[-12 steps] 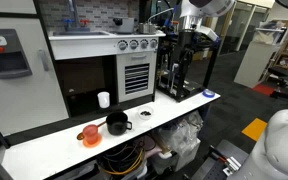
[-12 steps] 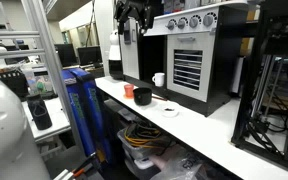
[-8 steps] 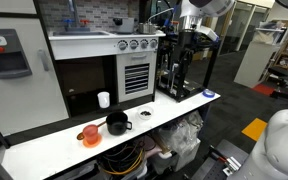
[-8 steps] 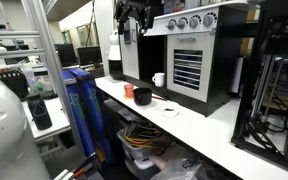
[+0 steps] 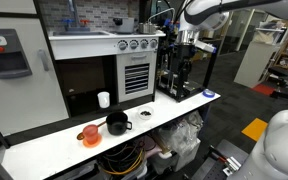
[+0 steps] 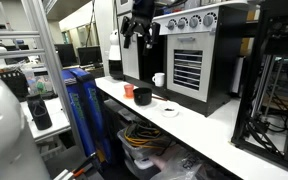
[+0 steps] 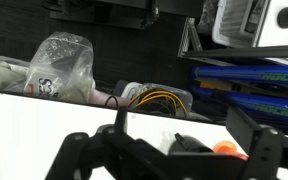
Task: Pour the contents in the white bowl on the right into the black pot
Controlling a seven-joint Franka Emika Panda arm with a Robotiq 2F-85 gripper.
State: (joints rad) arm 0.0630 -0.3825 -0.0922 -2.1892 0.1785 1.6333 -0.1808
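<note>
Black pot (image 5: 117, 123) unmoved, gripper (image 6: 139, 38) lower.

on counter (image 6: 216, 132) | pot (image 6: 142, 97) between cup (image 6: 128, 92) and bowl (image 6: 170, 110); mug (image 6: 159, 79) behind pot

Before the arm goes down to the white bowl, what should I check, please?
1. Gripper open and empty: ok; in the wrist view the jaws stand wide apart, nothing between.
2. Gripper over the white bowl: not ok; it hangs high, off to one side.
3. White bowl free to grasp, apart from the black pot: ok.
4. Bowl's contents: a few small dark pieces.
5. Black pot upright: ok.
6. Orange cup clear of the pouring path: cannot tell; it stands close beside the pot.
</note>
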